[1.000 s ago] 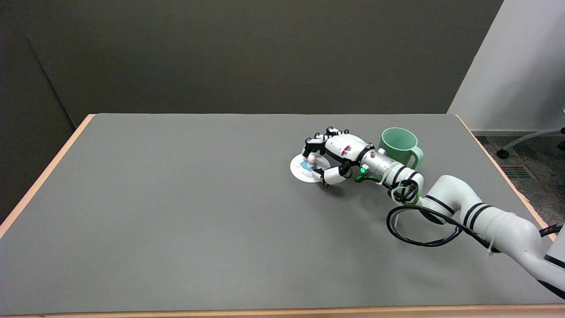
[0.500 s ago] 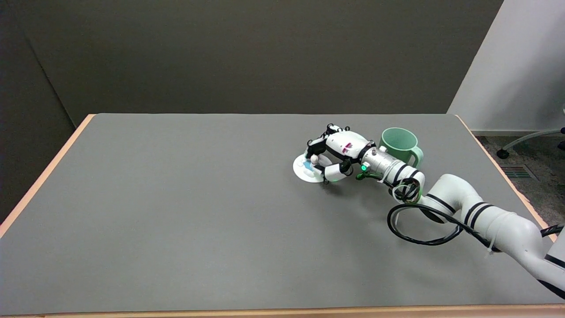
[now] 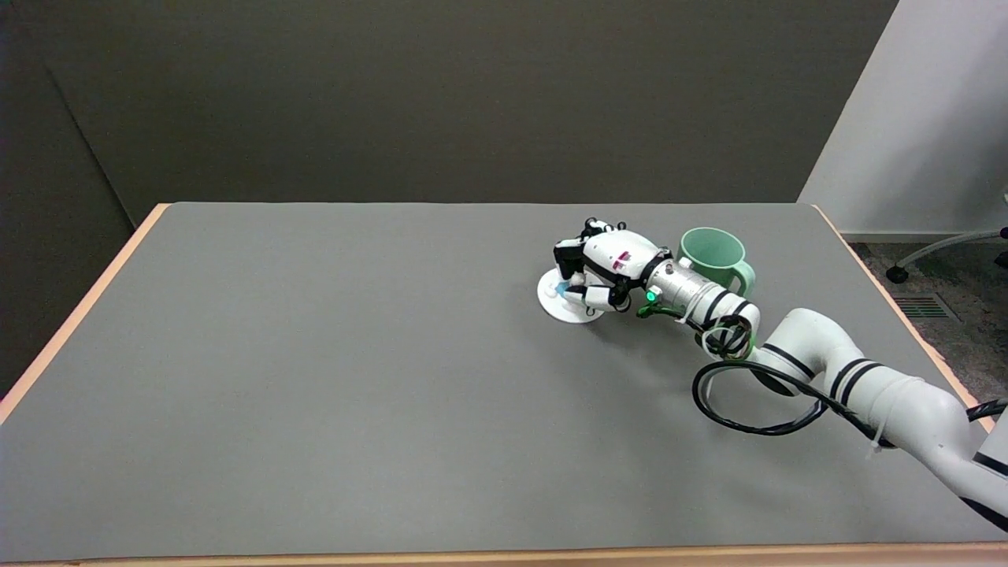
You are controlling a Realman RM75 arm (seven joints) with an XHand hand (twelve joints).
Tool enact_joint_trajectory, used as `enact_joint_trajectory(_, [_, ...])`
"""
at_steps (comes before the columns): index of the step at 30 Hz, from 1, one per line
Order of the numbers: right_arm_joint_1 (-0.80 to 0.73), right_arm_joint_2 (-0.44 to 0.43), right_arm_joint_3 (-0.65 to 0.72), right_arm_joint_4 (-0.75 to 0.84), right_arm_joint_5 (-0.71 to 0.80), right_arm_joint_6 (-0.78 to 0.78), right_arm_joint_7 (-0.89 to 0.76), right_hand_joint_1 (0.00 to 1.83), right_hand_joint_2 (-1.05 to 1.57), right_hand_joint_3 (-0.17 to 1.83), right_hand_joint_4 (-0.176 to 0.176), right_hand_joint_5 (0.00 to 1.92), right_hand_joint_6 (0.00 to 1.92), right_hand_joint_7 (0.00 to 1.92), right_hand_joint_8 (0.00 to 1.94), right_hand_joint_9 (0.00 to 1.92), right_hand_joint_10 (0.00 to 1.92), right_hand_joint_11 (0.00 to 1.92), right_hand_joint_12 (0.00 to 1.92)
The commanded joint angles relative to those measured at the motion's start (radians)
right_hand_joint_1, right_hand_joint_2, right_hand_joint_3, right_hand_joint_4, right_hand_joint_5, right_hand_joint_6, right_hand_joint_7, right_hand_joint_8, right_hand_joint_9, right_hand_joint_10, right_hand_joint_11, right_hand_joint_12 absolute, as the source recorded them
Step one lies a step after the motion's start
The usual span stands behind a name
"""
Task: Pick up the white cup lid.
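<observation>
My right hand (image 3: 600,268) sits curled over the white cup lid (image 3: 564,301), which lies toward the far right of the gray table (image 3: 315,378), just left of the green mug (image 3: 715,258). My fingers are drawn in tight above the lid's right half, and the thumb is tucked in at its near edge. I judge this to be a pinch on the lid's small central knob or rim, though the exact contact is hidden under my own knuckles, so I cannot tell how firmly I have it. Only the left and near part of the disc shows past my fingers.

The step in hand is securing the grip and lifting. To do it well I would squeeze evenly, so the thin disc does not tip and slide out sideways. I would check that it comes with me before I commit to height. A straight rise is best, with no drag across the surface. The lid looks light and slick, and a sideways pull could flick it away. The mug stands close behind my wrist on the right, so I would keep my forearm from swinging back into its rim.
</observation>
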Motion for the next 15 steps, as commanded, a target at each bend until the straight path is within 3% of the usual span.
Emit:
enact_joint_trajectory(1, [0.003, 0.003, 0.003, -0.002, -0.003, -0.003, 0.000, 1.07, 1.30, 0.12, -0.007, 0.47, 1.72, 0.65, 1.52, 0.52, 0.89, 0.08, 1.35])
enact_joint_trajectory(15, [0.008, 0.049, -0.005, -0.041, -0.013, 0.006, 0.000, 1.08, 1.27, 0.14, -0.012, 0.49, 1.69, 0.69, 1.46, 0.53, 0.93, 0.12, 1.39])
